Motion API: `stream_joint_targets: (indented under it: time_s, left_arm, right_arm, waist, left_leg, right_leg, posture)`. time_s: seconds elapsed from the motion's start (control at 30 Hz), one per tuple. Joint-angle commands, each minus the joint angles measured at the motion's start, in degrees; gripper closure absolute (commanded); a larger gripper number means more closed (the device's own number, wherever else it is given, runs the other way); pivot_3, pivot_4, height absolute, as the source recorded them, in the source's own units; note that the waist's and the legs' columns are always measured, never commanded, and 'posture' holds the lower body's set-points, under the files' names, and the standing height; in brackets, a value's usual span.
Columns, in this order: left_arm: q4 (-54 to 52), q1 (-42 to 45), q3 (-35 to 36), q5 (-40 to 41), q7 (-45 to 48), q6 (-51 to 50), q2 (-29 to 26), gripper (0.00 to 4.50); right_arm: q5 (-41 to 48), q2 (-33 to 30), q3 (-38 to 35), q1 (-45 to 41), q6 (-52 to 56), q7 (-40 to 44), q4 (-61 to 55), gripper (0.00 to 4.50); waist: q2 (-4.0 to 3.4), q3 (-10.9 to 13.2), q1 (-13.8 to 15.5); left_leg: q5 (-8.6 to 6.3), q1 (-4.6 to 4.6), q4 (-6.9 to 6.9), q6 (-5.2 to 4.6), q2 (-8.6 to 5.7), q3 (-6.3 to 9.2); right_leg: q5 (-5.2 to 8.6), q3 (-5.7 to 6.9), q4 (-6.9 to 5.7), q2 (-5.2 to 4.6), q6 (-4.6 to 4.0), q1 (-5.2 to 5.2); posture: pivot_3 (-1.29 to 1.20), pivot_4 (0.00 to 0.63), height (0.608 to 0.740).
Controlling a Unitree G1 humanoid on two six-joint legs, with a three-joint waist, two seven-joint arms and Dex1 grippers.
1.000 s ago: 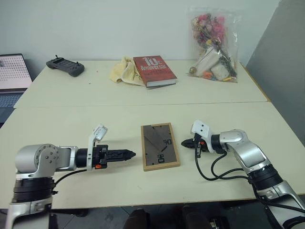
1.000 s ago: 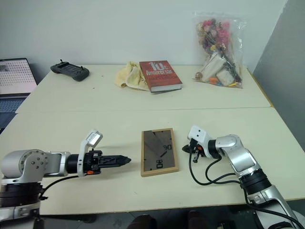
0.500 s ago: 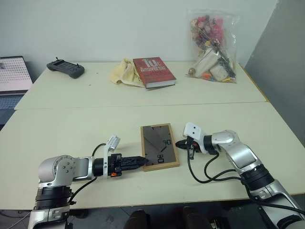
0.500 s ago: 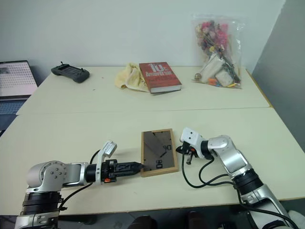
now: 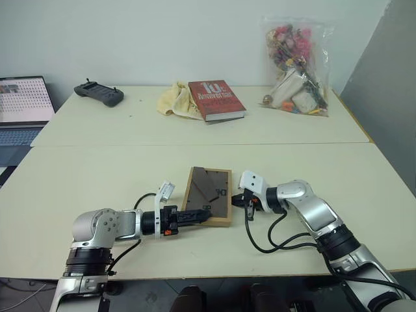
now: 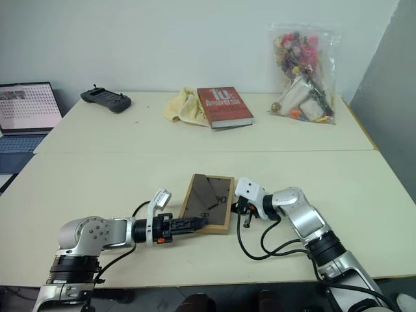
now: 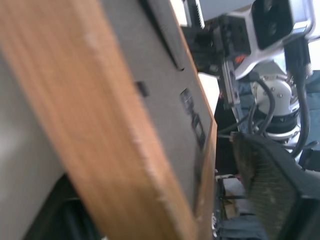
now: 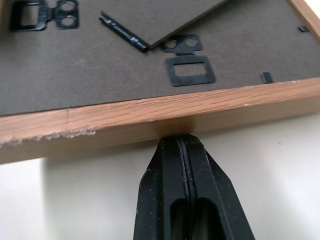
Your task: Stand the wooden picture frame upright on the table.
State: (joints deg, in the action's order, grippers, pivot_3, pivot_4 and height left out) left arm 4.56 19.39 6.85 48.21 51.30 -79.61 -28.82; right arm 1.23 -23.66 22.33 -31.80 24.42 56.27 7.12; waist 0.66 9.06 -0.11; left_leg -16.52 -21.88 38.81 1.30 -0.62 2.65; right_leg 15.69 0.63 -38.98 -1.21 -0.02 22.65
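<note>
Right gripper [image 8: 184, 142]: fingers pressed together, tips against the wooden picture frame [image 5: 209, 194], back panel up. Left gripper [image 5: 200, 215]: at the frame's opposite near corner; finger spread unclear. Table [image 5: 117, 175]: pale cream, seamed beyond both grippers. Far side: red book [image 5: 216, 99], white wall behind.

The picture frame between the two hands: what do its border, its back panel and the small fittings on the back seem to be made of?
The picture frame has a border that looks like light, matte wood: grain lines and chipped fibres show along its edge. The back panel seems to be dark brown fibreboard or card, dull and slightly fuzzy. The small black fittings are probably thin stamped metal, though painted plastic is possible.
</note>
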Motion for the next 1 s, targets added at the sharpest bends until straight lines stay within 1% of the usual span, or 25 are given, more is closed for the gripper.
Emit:
stream_joint_targets:
  time_s: [0.03, 0.07, 0.23, 0.3, 0.33, 0.4, 0.47, 0.5, 0.6, 0.67, 0.77, 0.9, 1.0]
  left_arm:
    - [0.0, 0.9, 1.1, 1.3, 0.0, -0.2, -0.3, 1.71]
    - [0.8, 1.4, 1.8, 1.5, -0.3, -0.5, -0.1, 1.99]
    - [1.3, 2.8, 4.4, 3.3, -2.0, -2.2, 0.8, 2.99]
    - [0.3, 4.1, 5.7, 4.0, -3.3, -2.6, 1.3, 3.18]
    - [0.0, 4.7, 6.2, 4.2, -4.0, -2.8, 1.6, 3.18]
    - [-1.6, 6.7, 8.6, 5.2, -5.7, -2.7, 1.9, 3.18]
    - [-2.4, 8.0, 10.6, 6.1, -7.2, -3.0, 2.1, 3.18]
    - [-3.3, 8.7, 11.1, 6.3, -7.5, -2.1, 1.9, 3.18]
    - [-5.3, 10.8, 12.9, 6.9, -9.0, 0.0, 2.2, 3.18]
    - [-6.2, 11.7, 13.4, 7.0, -10.1, 1.3, 2.8, 3.18]
    - [-8.0, 12.1, 12.9, 6.8, -11.6, 2.7, 3.5, 3.18]
    - [-10.0, 12.5, 13.1, 8.0, -13.5, 3.6, 4.3, 3.18]
    - [-11.2, 12.1, 12.4, 8.1, -13.7, 4.4, 4.2, 3.18]
  right_arm:
    - [-0.3, -1.2, -1.5, 0.2, -1.3, -0.5, 0.2, 4.50]
    - [-0.3, -1.5, -1.6, 0.3, -1.4, -0.7, 0.4, 4.50]
    - [-0.7, -3.3, -3.6, 1.0, -2.9, -2.2, 0.7, 4.50]
    - [-0.5, -5.5, -5.9, 1.0, -3.6, -2.7, 0.5, 4.50]
    - [-0.2, -6.4, -6.8, 0.8, -3.9, -2.8, 0.3, 4.50]
    - [4.1, -8.1, -12.1, -1.9, 0.1, -2.1, -0.8, 4.50]
    - [7.8, -8.3, -15.8, -4.1, 4.1, -1.8, -2.1, 4.15]
    - [12.0, -8.1, -18.5, -6.5, 9.1, -0.9, -3.4, 4.00]
    - [21.7, -6.9, -24.3, -12.7, 20.9, -0.1, -5.7, 3.18]
    - [24.6, -5.7, -25.7, -15.5, 24.1, -1.1, -5.9, 2.68]
    - [27.7, -3.1, -26.4, -19.6, 27.0, -2.8, -5.7, 1.96]
    - [26.3, 0.9, -22.7, -23.0, 25.2, -4.6, -4.0, 1.02]
    - [24.9, 3.7, -20.4, -24.8, 22.6, -5.5, -1.2, 0.43]
  waist:
    - [0.03, 0.0, 0.0]
    - [0.03, 0.0, 0.0]
    - [0.05, 0.0, 0.0]
    - [0.05, 0.0, 0.0]
    - [0.07, 0.1, 0.1]
    - [0.15, 0.2, 0.2]
    - [0.20, 0.2, 0.0]
    - [0.20, 0.2, -0.1]
    - [0.20, 0.2, -0.8]
    - [0.20, 0.2, -1.1]
    - [0.20, 0.2, -1.3]
    - [0.20, 0.2, -1.4]
    - [0.20, 0.2, -1.4]
  left_leg:
    - [0.00, 0.00, 0.00, 0.00, 0.00, 0.00]
    - [0.00, -0.01, -0.01, 0.00, 0.01, 0.00]
    - [-0.01, -0.01, -0.02, -0.01, 0.01, 0.01]
    - [-0.01, -0.02, -0.02, -0.01, 0.00, 0.02]
    - [-0.01, -0.03, -0.02, -0.01, 0.00, 0.02]
    - [-0.01, -0.08, -0.01, -0.01, -0.02, 0.03]
    - [0.00, -0.13, 0.00, -0.01, -0.01, 0.04]
    - [0.00, -0.16, -0.01, 0.00, 0.00, 0.04]
    - [0.01, -0.18, -0.07, 0.03, 0.05, 0.04]
    - [0.12, -0.22, -0.07, 0.20, 0.08, 0.04]
    - [0.11, -0.29, -0.08, 0.20, 0.09, 0.03]
    - [0.11, -0.77, -0.05, 0.20, 0.07, 0.00]
    - [0.12, -0.82, -0.03, 0.20, 0.07, 0.01]
  right_leg:
    - [0.00, 0.00, 0.00, 0.01, 0.00, 0.01]
    - [0.00, 0.00, 0.00, 0.01, 0.00, 0.01]
    - [0.00, 0.01, 0.01, 0.01, 0.00, 0.01]
    - [0.00, 0.01, 0.01, 0.01, 0.01, 0.01]
    - [0.00, 0.02, 0.02, 0.00, 0.01, 0.01]
    - [0.00, 0.03, 0.02, -0.02, 0.01, 0.03]
    - [0.00, 0.04, 0.00, -0.01, 0.00, 0.08]
    - [0.00, 0.03, -0.01, 0.00, 0.00, 0.15]
    - [0.00, -0.03, -0.03, 0.08, -0.02, 0.27]
    - [0.03, -0.03, -0.02, 0.10, -0.07, 0.32]
    - [0.03, -0.05, 0.02, 0.11, -0.07, 0.38]
    - [0.02, -0.04, -0.06, 0.08, -0.07, 0.79]
    - [0.02, -0.02, -0.06, 0.07, -0.07, 0.82]
  posture:
    - [0.00, 0.150, 0.740]
    - [0.00, 0.150, 0.740]
    - [0.00, 0.150, 0.740]
    - [0.00, 0.150, 0.740]
    - [0.00, 0.150, 0.740]
    - [0.00, 0.150, 0.740]
    - [0.00, 0.150, 0.740]
    - [0.00, 0.150, 0.740]
    - [0.00, 0.150, 0.740]
    - [0.00, 0.150, 0.740]
    - [0.00, 0.150, 0.740]
    - [0.00, 0.150, 0.740]
    - [0.00, 0.150, 0.740]
